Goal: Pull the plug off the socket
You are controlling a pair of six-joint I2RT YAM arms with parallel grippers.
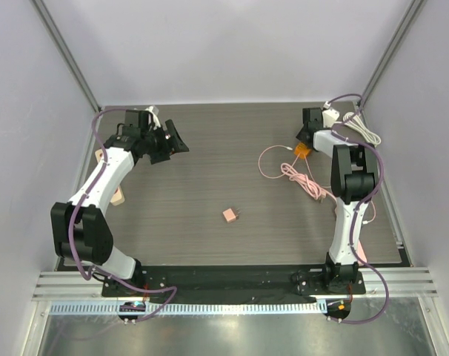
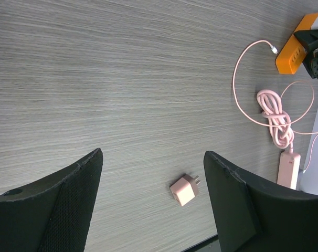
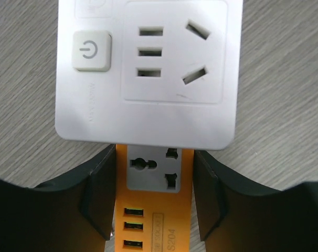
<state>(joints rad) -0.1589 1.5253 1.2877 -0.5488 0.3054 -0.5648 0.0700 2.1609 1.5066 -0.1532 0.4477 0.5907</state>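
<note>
A small pink plug (image 1: 230, 215) lies loose on the dark wood table (image 1: 210, 185), prongs showing; the left wrist view shows it between and below the fingers (image 2: 183, 190). An orange socket (image 1: 303, 151) sits at the back right, against a white socket block (image 3: 148, 68). My right gripper (image 3: 154, 157) is shut on the orange socket (image 3: 154, 210), one jaw on each side. My left gripper (image 1: 178, 141) is open and empty, high at the back left, far from the plug.
A coiled pink cable (image 1: 298, 174) lies right of centre, one end near the orange socket (image 2: 294, 47). A pink adapter (image 2: 288, 169) lies by the right arm. White cable (image 1: 361, 127) is bundled at the back right. A power strip (image 1: 118, 194) sits at the left edge.
</note>
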